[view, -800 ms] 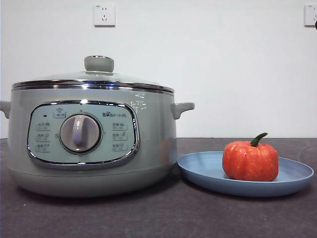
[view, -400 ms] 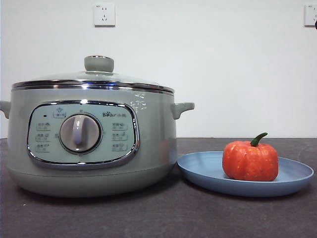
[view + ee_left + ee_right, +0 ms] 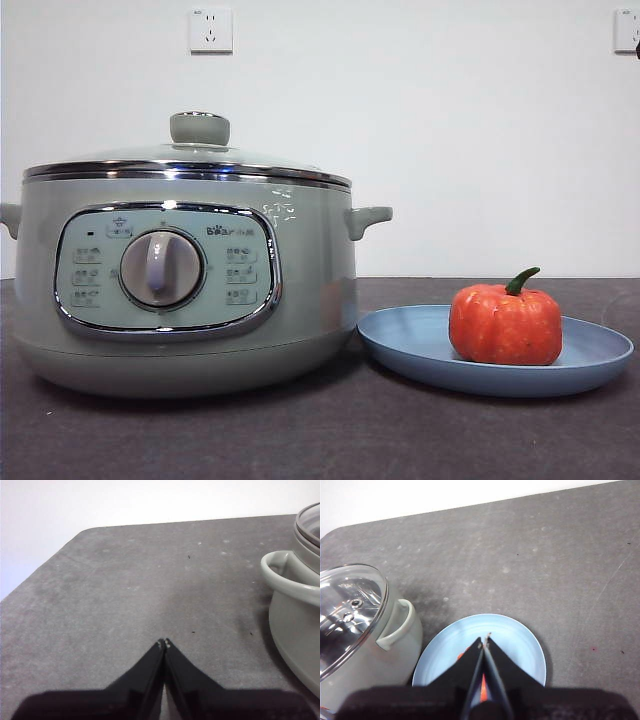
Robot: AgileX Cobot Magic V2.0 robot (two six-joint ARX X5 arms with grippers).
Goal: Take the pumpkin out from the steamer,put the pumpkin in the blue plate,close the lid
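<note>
Pumpkin (image 3: 505,325) sits in the plate (image 3: 410,340) beside the steamer (image 3: 300,290), lid (image 3: 200,130) on; the task looks complete. Left gripper (image 3: 164,642) and right gripper (image 3: 484,641) are both closed and empty.

Steamer (image 3: 300,290): pale sage-green body, chrome rim band, chrome frame round a lighter mint control panel; dial grey-beige with a pale bar.
Lid (image 3: 190,155): clear glass, chrome edge, sage-green knob with chrome cap.
Plate (image 3: 400,345): matte light blue, uniform, no pattern.
Pumpkin (image 3: 505,325): orange-red, mottled, faint ribs; dark green stem.
Table (image 3: 330,440): dark grey, speckled with pale flecks in the wrist views.
Wall (image 3: 450,130): plain white; white sockets (image 3: 211,30) at upper left and upper right of the front view.
Left gripper (image 3: 164,643) and right gripper (image 3: 484,642): black jaws.
</note>
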